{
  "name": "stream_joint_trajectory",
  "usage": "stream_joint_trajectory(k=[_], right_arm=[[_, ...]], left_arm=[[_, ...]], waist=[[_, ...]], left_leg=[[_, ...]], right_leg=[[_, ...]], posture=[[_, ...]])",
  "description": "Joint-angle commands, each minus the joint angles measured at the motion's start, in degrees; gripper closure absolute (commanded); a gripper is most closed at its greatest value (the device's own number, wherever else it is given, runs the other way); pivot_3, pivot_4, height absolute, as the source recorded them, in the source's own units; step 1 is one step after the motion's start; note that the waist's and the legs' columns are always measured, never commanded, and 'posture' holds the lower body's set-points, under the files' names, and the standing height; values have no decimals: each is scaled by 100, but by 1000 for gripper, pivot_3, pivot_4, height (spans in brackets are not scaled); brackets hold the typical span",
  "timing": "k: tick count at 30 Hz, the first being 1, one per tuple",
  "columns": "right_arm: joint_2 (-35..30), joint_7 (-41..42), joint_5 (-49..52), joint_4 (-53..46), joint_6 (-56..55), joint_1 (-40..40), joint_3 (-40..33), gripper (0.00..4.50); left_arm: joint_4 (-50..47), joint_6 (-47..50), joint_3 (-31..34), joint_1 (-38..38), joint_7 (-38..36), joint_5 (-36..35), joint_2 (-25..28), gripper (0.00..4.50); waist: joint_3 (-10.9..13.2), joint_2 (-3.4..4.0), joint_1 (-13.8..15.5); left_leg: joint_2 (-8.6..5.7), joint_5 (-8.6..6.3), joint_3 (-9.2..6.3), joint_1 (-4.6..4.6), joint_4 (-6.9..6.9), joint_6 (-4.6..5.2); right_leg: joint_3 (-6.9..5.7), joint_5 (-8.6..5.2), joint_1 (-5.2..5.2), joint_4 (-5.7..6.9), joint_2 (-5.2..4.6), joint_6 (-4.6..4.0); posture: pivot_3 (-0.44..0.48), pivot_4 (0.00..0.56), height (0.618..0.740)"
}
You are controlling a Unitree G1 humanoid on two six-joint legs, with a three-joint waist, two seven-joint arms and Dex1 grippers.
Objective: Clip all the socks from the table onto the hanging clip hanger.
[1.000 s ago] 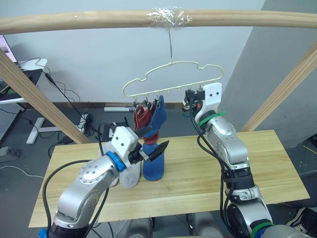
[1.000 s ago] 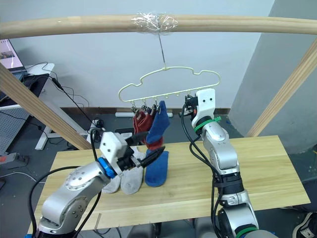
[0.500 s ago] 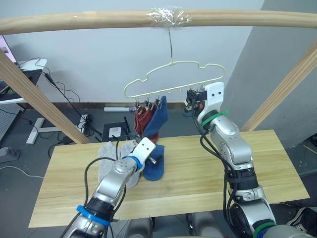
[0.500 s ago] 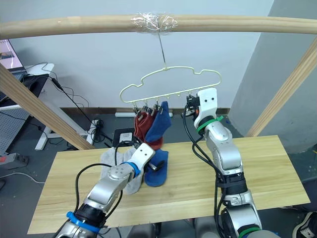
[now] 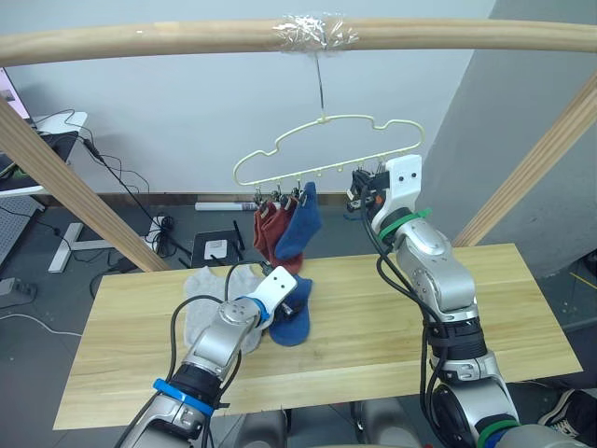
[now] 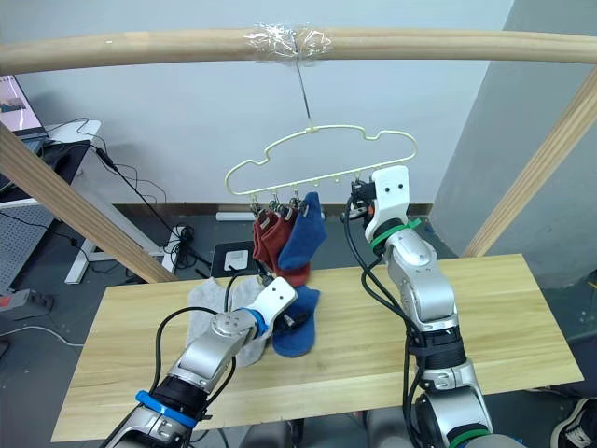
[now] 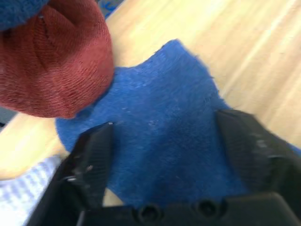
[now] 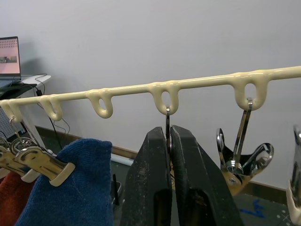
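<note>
The pale yellow clip hanger [image 5: 326, 149] hangs from the top pole. Two rust red socks [image 5: 266, 229] and one blue sock [image 5: 300, 224] are clipped at its left end. On the table [image 5: 522, 308], another blue sock [image 5: 291, 322] lies beside light grey socks [image 5: 201, 299]. My left gripper [image 5: 297, 291] is low over the lying blue sock [image 7: 155, 155]. It stands open [image 7: 164, 132], with one finger [image 7: 89, 160] on each side of the fabric. My right gripper [image 5: 359, 191] is raised at the hanger's right part. It is shut [image 8: 169, 134] on the wire of a metal clip; a free clip [image 8: 240, 160] hangs beside it.
A round wooden pole [image 5: 187, 37] spans the top, with the hanger hook taped to it. Slanted poles stand at left [image 5: 65, 187] and right [image 5: 541, 159]. Behind the table, cables and a desk leg [image 5: 70, 247] lie on the floor.
My left gripper has dropped from beside the hanging socks to the blue sock on the table. The hanging blue sock has swung slightly. The right arm holds still.
</note>
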Motion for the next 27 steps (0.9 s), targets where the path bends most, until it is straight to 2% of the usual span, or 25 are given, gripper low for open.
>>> stream_joint_trajectory(k=[1, 7, 11, 14, 18, 21, 27], right_arm=[[-6, -24, 28, -300, 2, 40, -8, 4500], [-44, 37, 35, -270, 2, 35, 1, 4500], [-181, 132, 104, -267, 109, -8, -92, 4500], [-338, 276, 298, -338, 531, -45, -221, 4500], [-291, 189, 1306, -692, 2257, -276, -887, 4500], [-265, -27, 1784, -917, 3179, -536, -1314, 4500], [61, -672, 2304, -1016, 4115, -913, -2022, 4500]], left_arm=[[-155, 23, -176, 207, -164, 108, -6, 1957], [-465, -354, -151, 418, -350, 54, -58, 3578], [-1128, -553, 43, 739, -569, -235, -51, 4485], [-1787, -682, 253, 1033, -797, -643, -64, 4485], [-2794, -969, 705, 1269, -856, -1415, -362, 4485], [-3073, -1442, 740, 1194, -667, -1258, -494, 4485], [-2917, -1736, 480, 957, -421, -1023, -749, 4485]], waist=[[-1, 1, -2], [-2, 4, 1], [-2, 4, 4], [-3, 5, 21], [-4, 6, 51], [-12, 10, 86], [-16, 14, 71]], left_leg=[[0, 0, 0, 0, 0, 0], [0, 0, 0, 0, 0, 0], [1, 0, -1, -2, -1, 0], [1, 0, 0, -4, 0, 0], [6, 0, -1, -4, 1, 0], [7, 1, -3, -5, 7, 0], [-1, 1, 1, -1, 5, 2]], right_leg=[[0, 0, 0, 0, 0, 0], [0, 0, 0, 0, 0, 0], [1, 0, -2, -2, -1, 0], [1, 0, -2, -2, -2, 0], [3, 0, 0, -3, -5, -1], [-3, 3, 6, -3, -5, -4], [-3, 3, 11, -5, -2, -4]], posture=[[-94, 195, 740], [-88, 190, 740], [-86, 184, 740], [-84, 180, 740], [-78, 175, 740], [-76, 171, 740], [-84, 172, 740]])
